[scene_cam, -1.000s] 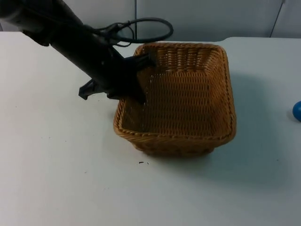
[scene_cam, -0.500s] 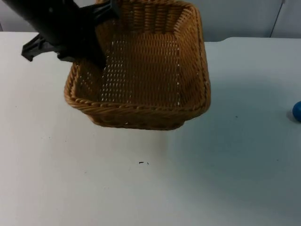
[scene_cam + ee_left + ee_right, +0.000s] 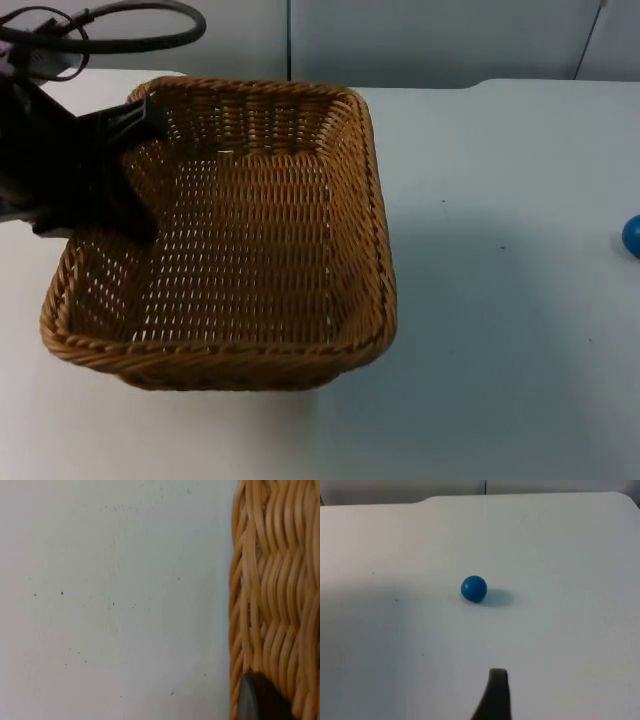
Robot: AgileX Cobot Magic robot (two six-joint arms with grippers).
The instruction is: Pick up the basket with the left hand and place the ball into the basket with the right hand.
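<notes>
The left gripper (image 3: 128,170) is clamped on the left wall of the wicker basket (image 3: 260,250), one black finger (image 3: 135,120) lying along the outside of the rim near the far left corner and the rest of the gripper reaching down inside the wall. In the top view the basket sits toward the left of the white table (image 3: 500,350), its open mouth facing up and slightly toward the camera, its near rim low in the picture (whether its base touches the table or hangs just above it cannot be told). Nothing lies inside the basket; light shows through the open weave of its floor.

The left wrist view shows the woven outer wall of the basket (image 3: 275,600) running beside bare table (image 3: 110,605), with a dark fingertip (image 3: 257,700) pressed against the weave.

The blue ball (image 3: 632,235) lies on the table at the far right of the top view, well apart from the basket and cut by the picture's edge. In the right wrist view the ball (image 3: 473,588) rests alone on the table (image 3: 560,645), casting a small shadow to one side. A single black fingertip (image 3: 495,695) of the right gripper stands short of the ball, not touching it; whether that gripper's fingers are apart or together cannot be told
</notes>
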